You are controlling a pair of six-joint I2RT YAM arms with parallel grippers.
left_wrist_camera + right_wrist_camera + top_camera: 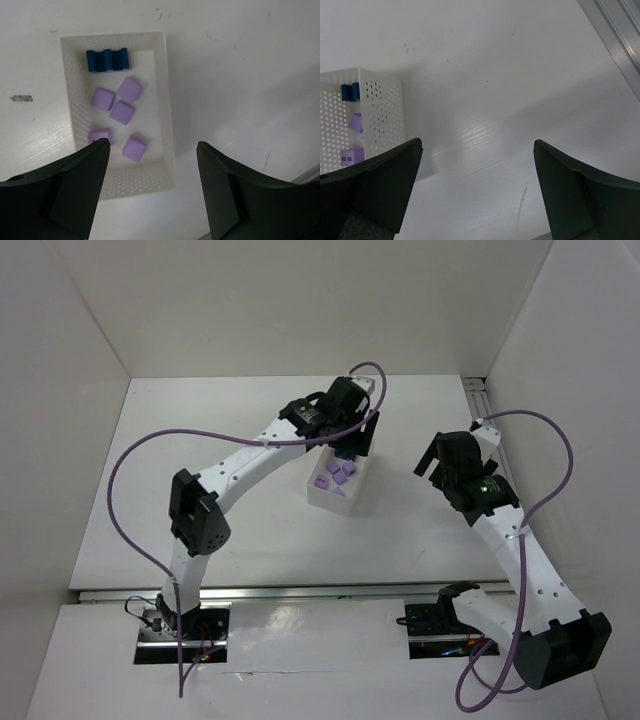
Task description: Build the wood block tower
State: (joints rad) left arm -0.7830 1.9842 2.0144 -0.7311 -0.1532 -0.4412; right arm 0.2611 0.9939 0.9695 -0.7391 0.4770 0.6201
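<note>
1. Two dark fingers (65, 195) of the left jaws fill the bottom of the left wrist view. They are spread wide and hold nothing.
2. Only this view looks straight down into the white box (167, 100). Five purple blocks (122, 112) lie loose on its floor. The dark blue blocks (107, 60) sit side by side at the far end. One purple block is partly hidden by a finger.
3. The near end of the box shows between those two fingers. The blocks lie under the left jaws and do not touch them.
4. The right wrist view sees the box from the side, so only bits of purple and blue show over its rim. It also shows a grey rail (615, 30).
5. The right jaws are spread wide too and hold nothing. Bare counter (485, 100) lies between their fingers (375, 190), and the box is off to their left.
6. Only the top view shows both arms. The left arm (240, 465) bends over the box, and the right arm (520, 540) stands apart from it.
</note>
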